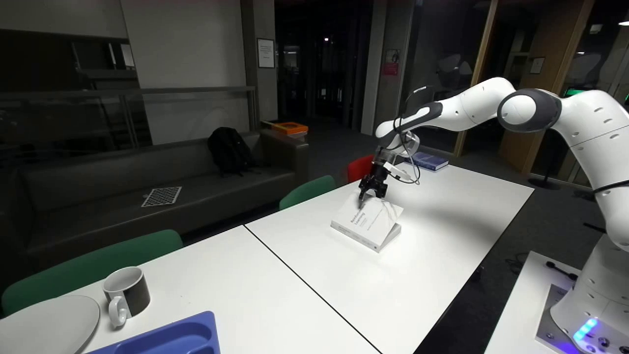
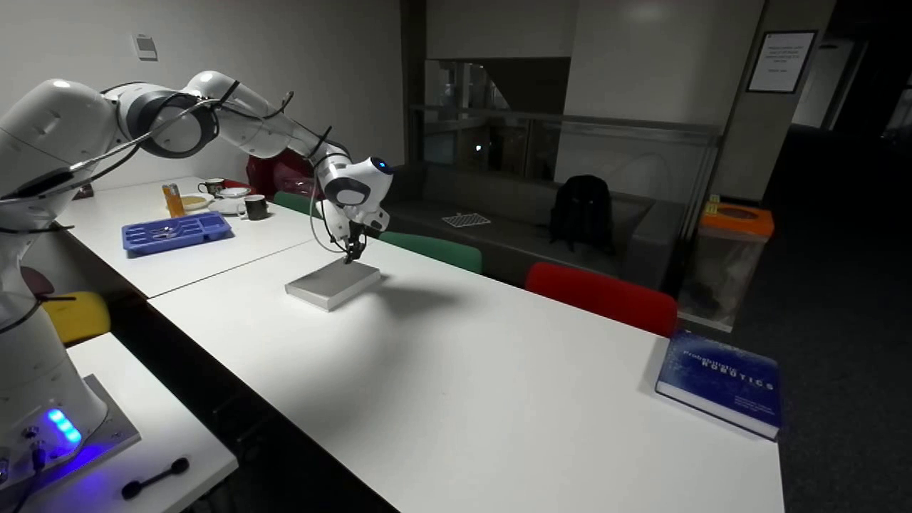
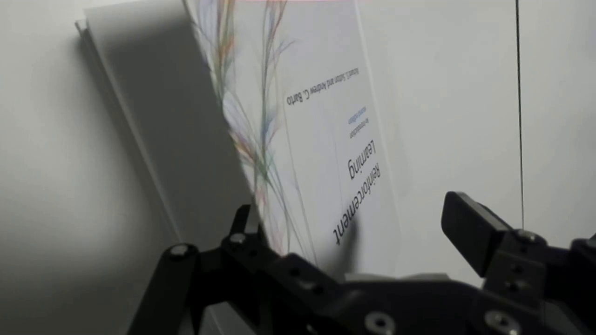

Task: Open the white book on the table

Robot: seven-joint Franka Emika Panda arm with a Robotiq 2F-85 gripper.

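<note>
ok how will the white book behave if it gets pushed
The white book looks thick and wide, so it's probably fairly heavy and unlikely to tip. Its raised cover has a nearly straight edge, suggesting moderate stiffness. The table looks smooth, so sliding seems possible.

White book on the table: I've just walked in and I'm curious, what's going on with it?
A robot arm is handling the white book on the table. Its jaws stand apart, one seemingly under the free edge of the cover. The cover is tilted partway up, not yet folded back.

Arm (image 1: 520,111) outstretched, claw (image 3: 348,209) agape.
</note>
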